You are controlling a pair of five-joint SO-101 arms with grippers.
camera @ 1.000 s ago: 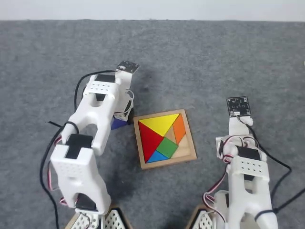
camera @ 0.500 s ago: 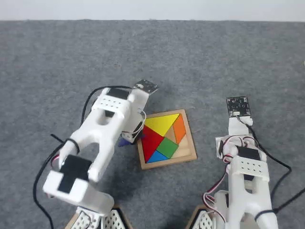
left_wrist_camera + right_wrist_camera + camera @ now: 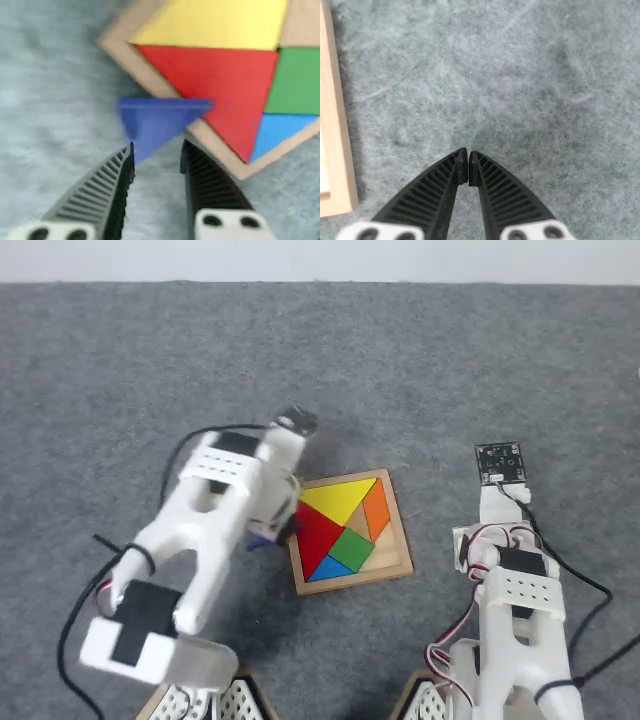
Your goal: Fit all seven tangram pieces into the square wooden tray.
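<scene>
Overhead view of two white robot arms on a grey felt counter (image 3: pixel 450 360) with a square wooden tray (image 3: pixel 402 565) between them. The tray already holds a yellow triangle (image 3: pixel 335 498), a red triangle (image 3: pixel 313 535), an orange piece (image 3: pixel 376 508), a green square (image 3: pixel 351 548) and a light blue triangle (image 3: pixel 327 568). Bare wood shows in the tray's corner on the side facing the right arm. The left arm leans over the tray's opposite side, and from above a dark blue triangle (image 3: pixel 261 537) peeks out beneath it, just outside the rim. In the left wrist view that triangle lies directly ahead of the left gripper (image 3: pixel 156 150). One corner of it crosses the tray's rim and overlaps the edge of the red triangle, and the opposite corner points back toward the gripper. The left gripper is open and not clamped on the piece. The right gripper (image 3: pixel 468 157) is clenched on nothing and hangs over bare felt just beside the tray. The left arm is much the nearer to the dark blue triangle. The bare corner lies across the tray from it, so the coming move probably has to carry the piece over the seated pieces toward the right arm's side.
</scene>
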